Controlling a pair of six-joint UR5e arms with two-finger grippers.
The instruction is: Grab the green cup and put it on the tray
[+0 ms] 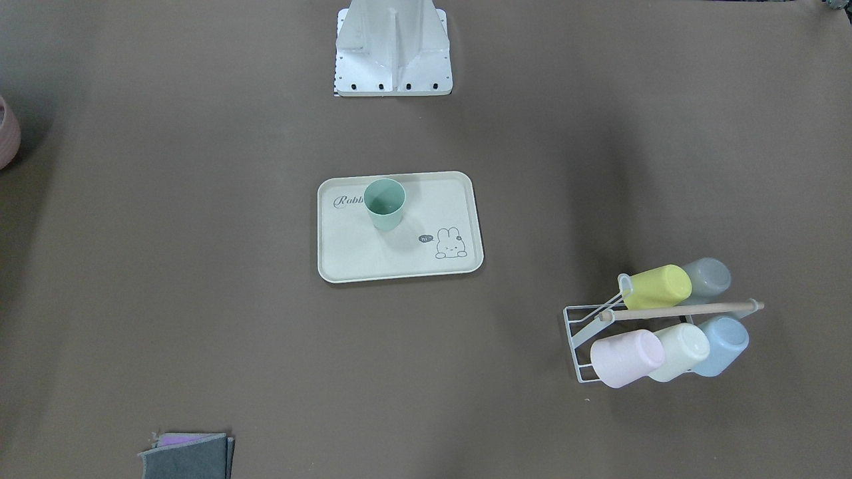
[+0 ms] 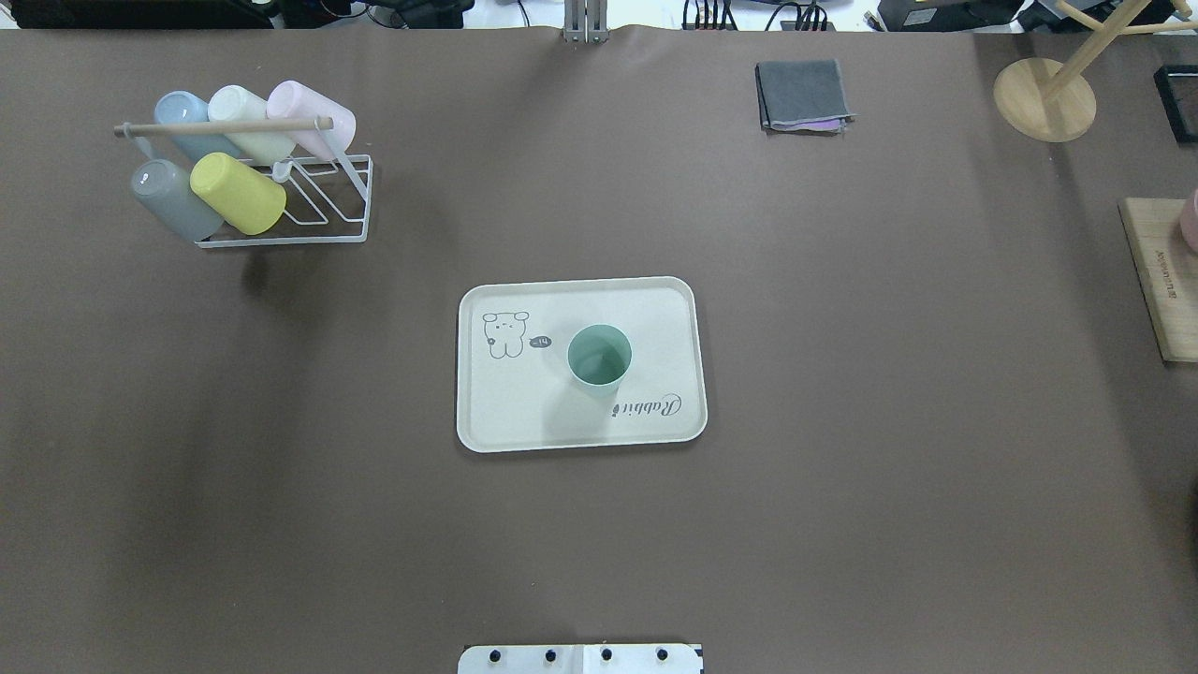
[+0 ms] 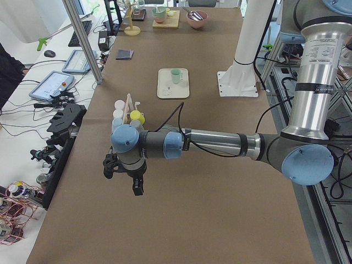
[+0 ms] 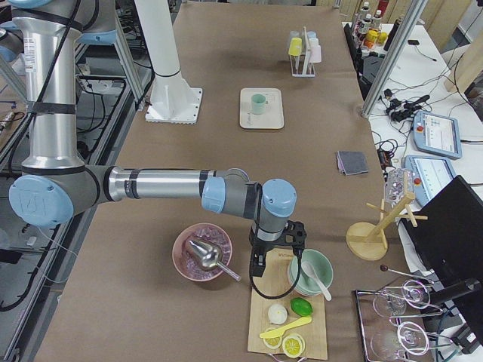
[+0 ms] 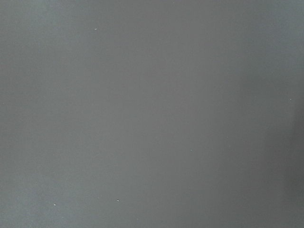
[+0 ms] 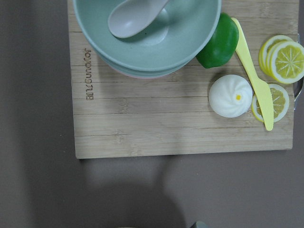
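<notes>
The green cup (image 1: 385, 203) stands upright on the cream tray (image 1: 399, 265) at the table's middle, over the "Rabbit" script. Cup (image 2: 599, 356) and tray (image 2: 505, 417) also show in the overhead view, and small in the side views (image 3: 175, 75) (image 4: 259, 103). No gripper is near them. My left gripper (image 3: 122, 179) hangs above bare table far beyond the cup rack. My right gripper (image 4: 273, 253) hangs above a wooden board at the other end. Both show only in side views, and both are open.
A wire rack (image 2: 318, 211) holds several cups, among them a yellow cup (image 2: 239, 194). A folded grey cloth (image 2: 803, 95) lies at the far edge. The wooden board (image 6: 142, 128) carries a green bowl (image 6: 147, 28), a bun and lemon slices. A pink bowl (image 4: 202, 253) sits beside it.
</notes>
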